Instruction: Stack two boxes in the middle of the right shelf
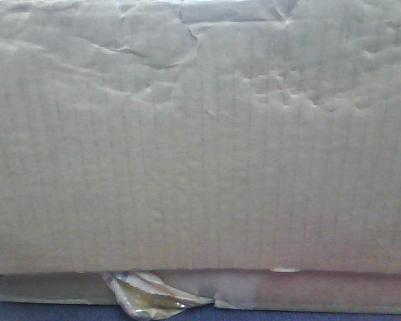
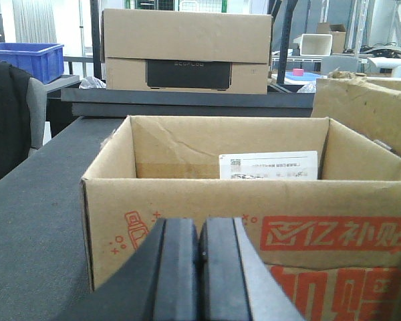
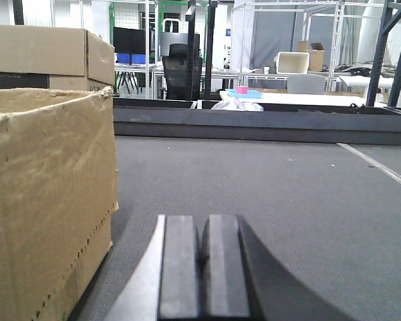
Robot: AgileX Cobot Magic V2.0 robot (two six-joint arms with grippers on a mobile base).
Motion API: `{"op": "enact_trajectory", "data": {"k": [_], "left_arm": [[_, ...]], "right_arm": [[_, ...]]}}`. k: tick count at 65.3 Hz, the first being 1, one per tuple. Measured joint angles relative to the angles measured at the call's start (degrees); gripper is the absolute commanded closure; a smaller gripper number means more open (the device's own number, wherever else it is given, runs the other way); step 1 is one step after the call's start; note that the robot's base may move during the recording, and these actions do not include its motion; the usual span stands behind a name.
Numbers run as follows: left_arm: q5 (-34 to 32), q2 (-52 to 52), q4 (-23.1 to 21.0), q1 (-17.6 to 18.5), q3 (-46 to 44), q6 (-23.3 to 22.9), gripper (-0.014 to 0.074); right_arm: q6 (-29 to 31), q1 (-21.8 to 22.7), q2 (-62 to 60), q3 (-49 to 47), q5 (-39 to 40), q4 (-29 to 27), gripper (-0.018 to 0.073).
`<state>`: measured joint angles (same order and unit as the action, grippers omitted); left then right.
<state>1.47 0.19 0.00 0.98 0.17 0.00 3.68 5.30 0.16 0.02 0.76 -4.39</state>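
brown box (image 1: 200, 147) (faint vertical ribbing), yellowish tape (image 1: 147, 297), red-printed tan carton (image 2: 334, 234), blue bin (image 2: 27, 57)

百亿补贴 on open carton (image 2: 120, 207), ECOFLOW on closed carton (image 2: 187, 40)

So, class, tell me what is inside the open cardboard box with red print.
Inside the open box, a white printed label shows against the far inner wall. The near wall hides the box floor, so anything lying lower cannot be seen.

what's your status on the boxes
Left gripper shut, empty, open printed box ahead. Right gripper shut, empty. Creased box looks stacked on flat taped box, fills front view.
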Motion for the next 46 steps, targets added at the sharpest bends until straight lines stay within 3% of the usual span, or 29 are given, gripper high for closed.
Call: {"op": "enact_trajectory", "data": {"k": [37,46], "left_arm": [[-2.4,0.0,0.0,0.0,0.0,0.0,0.0697],[2.5,0.0,0.0,0.0,-4.2,0.0,0.0697]], "right_arm": [[0.0,0.0,0.0,0.0,0.0,0.0,0.0721],[0.0,0.0,0.0,0.0,0.0,0.0,0.0721]]}}
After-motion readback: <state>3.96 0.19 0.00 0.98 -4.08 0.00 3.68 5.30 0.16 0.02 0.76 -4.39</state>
